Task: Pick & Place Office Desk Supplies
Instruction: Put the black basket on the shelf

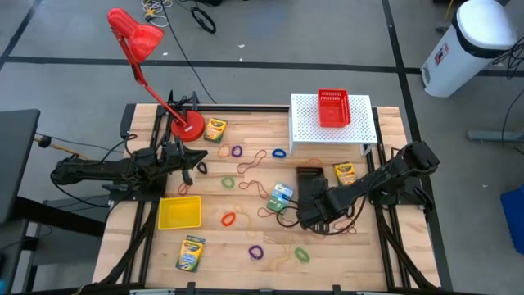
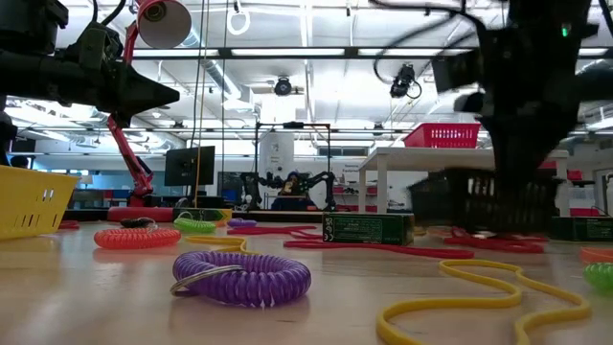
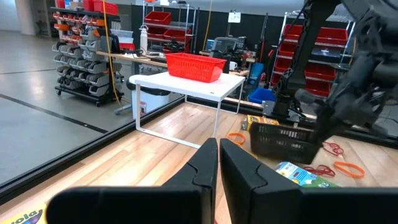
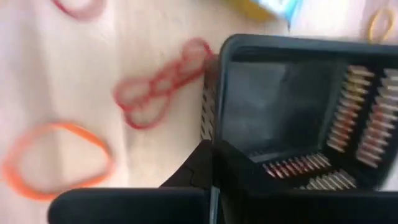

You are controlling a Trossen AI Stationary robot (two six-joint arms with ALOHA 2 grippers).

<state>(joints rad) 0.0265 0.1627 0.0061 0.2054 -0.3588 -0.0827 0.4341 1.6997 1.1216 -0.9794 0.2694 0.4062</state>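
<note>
A black mesh basket [image 1: 309, 182] stands on the wooden table right of the middle, and my right gripper [image 1: 313, 211] is shut on its near end. The low view shows the basket [image 2: 479, 201] under that dark arm. My left gripper [image 1: 196, 166] hangs shut and level over the table's left side, touching nothing. A yellow basket [image 1: 179, 212] rests on the table at the near left. A red basket [image 1: 333, 107] sits on a white stand [image 1: 360, 131]. Crayon boxes [image 1: 215, 129] [image 1: 191, 252] [image 1: 345, 173] and several coloured rubber bands [image 1: 228, 219] lie flat around. My right gripper pinches one mesh wall of the black basket at its rim [image 4: 211, 127], one finger [image 4: 239, 177] inside the basket and the other outside. The fingers slant steeply down from above. The basket stands upright, mouth up, its bottom [image 2: 479, 228] seemingly on the table.
A red desk lamp [image 1: 139, 41] stands with its base [image 1: 187, 128] at the far left. A blue-green box [image 1: 281, 197] lies just left of the black basket. Red and orange bands [image 4: 155, 93] [image 4: 53, 162] lie beside the basket.
</note>
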